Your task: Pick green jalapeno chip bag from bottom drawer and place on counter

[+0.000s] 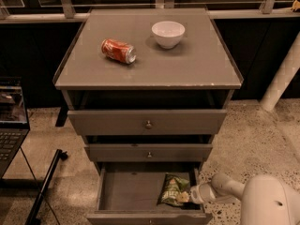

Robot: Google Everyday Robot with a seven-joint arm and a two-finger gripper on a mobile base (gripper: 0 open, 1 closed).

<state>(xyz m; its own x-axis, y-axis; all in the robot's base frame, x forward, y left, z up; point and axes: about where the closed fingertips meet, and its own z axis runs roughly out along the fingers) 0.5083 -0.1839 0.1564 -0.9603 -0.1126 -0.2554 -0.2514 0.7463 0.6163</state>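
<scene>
The bottom drawer (123, 191) is pulled open and shows its plain grey inside. The green jalapeno chip bag (172, 188) lies at the drawer's right side, crinkled, with pale lettering. My gripper (186, 197) reaches in from the right, over the drawer's right wall, and its tip touches the bag's lower right corner. The white arm (262, 201) fills the lower right corner of the camera view. The counter (187, 64) is the flat grey top of the cabinet, well above the gripper.
A red soda can (118, 50) lies on its side on the counter's left half. A white bowl (168, 33) stands at the counter's back right. The two upper drawers (147, 122) stick out slightly above the bottom one. A laptop (10, 125) and a black stand (44, 186) are at the left.
</scene>
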